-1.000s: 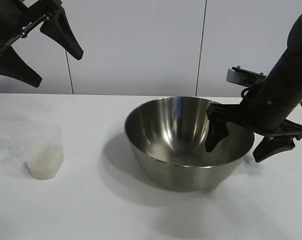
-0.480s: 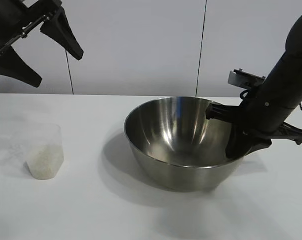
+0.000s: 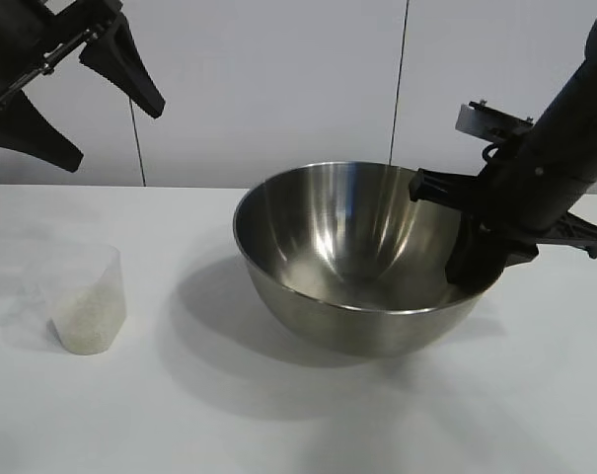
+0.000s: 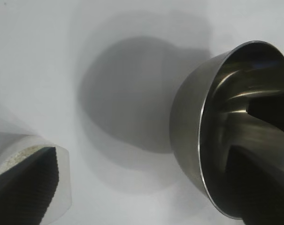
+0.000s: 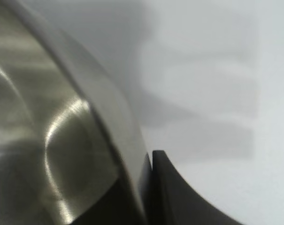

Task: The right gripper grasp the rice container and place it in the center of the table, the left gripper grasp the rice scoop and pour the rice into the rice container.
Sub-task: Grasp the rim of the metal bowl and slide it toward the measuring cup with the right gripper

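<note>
The rice container [image 3: 357, 257], a big shiny steel bowl, hangs tilted just off the table [image 3: 180, 415], right of the middle. My right gripper [image 3: 473, 267] is shut on its right rim, one finger inside and one outside. In the right wrist view the rim [image 5: 127, 136] is pinched by the gripper [image 5: 150, 157]. The rice scoop [image 3: 86, 296], a clear plastic cup, stands at the left with rice [image 3: 86, 321] in its bottom. My left gripper [image 3: 115, 133] hangs open high above the scoop. The left wrist view shows the scoop [image 4: 62, 187] and the bowl [image 4: 193, 117] below the open gripper [image 4: 142, 197].
A pale panelled wall [image 3: 278, 89] stands behind the table. The bowl's shadow [image 3: 229, 306] lies on the white tabletop between scoop and bowl. Bare tabletop stretches in front of both.
My right gripper has shut on the bowl's right rim. The bowl has then risen, tilted and shifted a little to the left. The left arm has stayed still.
</note>
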Action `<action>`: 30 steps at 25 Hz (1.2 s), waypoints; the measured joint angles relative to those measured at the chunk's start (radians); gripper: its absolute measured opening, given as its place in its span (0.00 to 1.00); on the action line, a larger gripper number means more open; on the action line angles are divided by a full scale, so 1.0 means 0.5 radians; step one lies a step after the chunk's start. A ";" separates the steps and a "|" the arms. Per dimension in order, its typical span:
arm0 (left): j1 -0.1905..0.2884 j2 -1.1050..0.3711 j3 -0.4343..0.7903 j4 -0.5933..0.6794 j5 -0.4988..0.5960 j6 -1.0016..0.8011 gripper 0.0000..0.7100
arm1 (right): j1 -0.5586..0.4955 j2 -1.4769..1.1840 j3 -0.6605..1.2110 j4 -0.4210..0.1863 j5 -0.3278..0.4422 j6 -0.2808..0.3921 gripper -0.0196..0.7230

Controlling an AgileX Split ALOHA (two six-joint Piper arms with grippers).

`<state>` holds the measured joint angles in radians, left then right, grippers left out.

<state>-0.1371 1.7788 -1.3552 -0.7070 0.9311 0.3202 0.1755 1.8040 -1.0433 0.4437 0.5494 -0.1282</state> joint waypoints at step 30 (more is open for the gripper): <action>0.000 0.000 0.000 0.000 -0.005 0.000 0.97 | 0.215 0.238 -0.114 0.077 -0.036 -0.180 0.04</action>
<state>-0.1371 1.7788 -1.3552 -0.7070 0.9288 0.3202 0.2830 1.9228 -1.1003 0.4820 0.5312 -0.2181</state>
